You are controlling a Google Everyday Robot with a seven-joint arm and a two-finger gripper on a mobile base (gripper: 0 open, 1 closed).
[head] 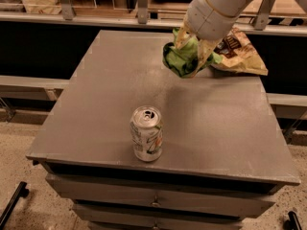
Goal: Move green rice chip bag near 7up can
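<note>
The green rice chip bag (184, 57) is crumpled and held in the air above the far right part of the grey table top (110, 95). My gripper (192, 49) comes down from the upper right and is shut on the bag, its yellowish fingers (205, 51) on either side of it. The 7up can (146, 133) stands upright near the table's front edge, well in front of and left of the bag. The bag's back side is hidden by the fingers.
A larger tan-and-brown chip bag (242, 51) lies at the table's far right, just behind my gripper. The table has drawers (153, 202) below its front edge. A railing and a ledge run behind the table.
</note>
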